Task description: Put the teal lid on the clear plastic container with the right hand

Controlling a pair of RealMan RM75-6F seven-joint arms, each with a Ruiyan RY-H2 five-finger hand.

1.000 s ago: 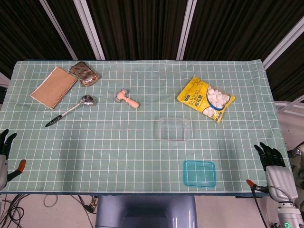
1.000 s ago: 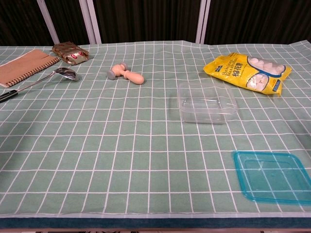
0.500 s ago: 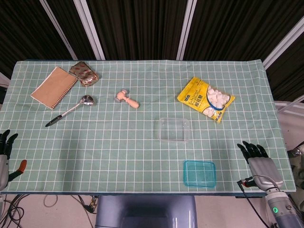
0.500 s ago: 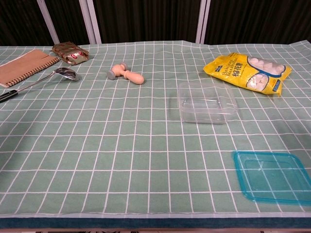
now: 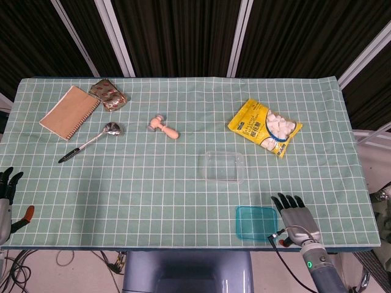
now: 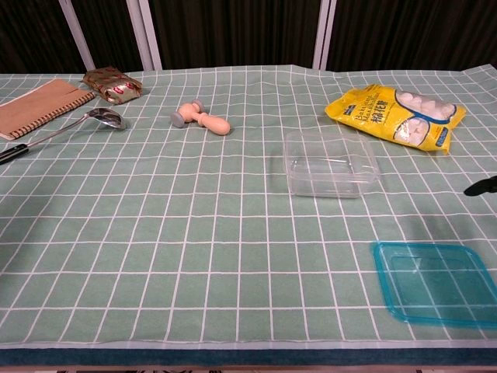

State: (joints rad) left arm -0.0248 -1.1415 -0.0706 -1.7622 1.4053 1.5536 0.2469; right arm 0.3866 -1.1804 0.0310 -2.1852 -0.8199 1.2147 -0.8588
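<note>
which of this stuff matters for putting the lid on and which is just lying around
Job: teal lid, clear plastic container, right hand.
Lying about: yellow snack bag, wooden toy hammer, spoon, notebook, foil packet.

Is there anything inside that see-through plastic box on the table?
Nothing shows inside the clear plastic container; the checked tablecloth is visible through its walls and floor. Its teal lid lies apart, nearer the table's front edge.

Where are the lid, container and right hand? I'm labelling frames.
lid [image 5: 256, 222], head view, middle of its top.
container [image 5: 223, 167], head view, its clear floor.
right hand [image 5: 295, 215], head view, back of the hand.
</note>
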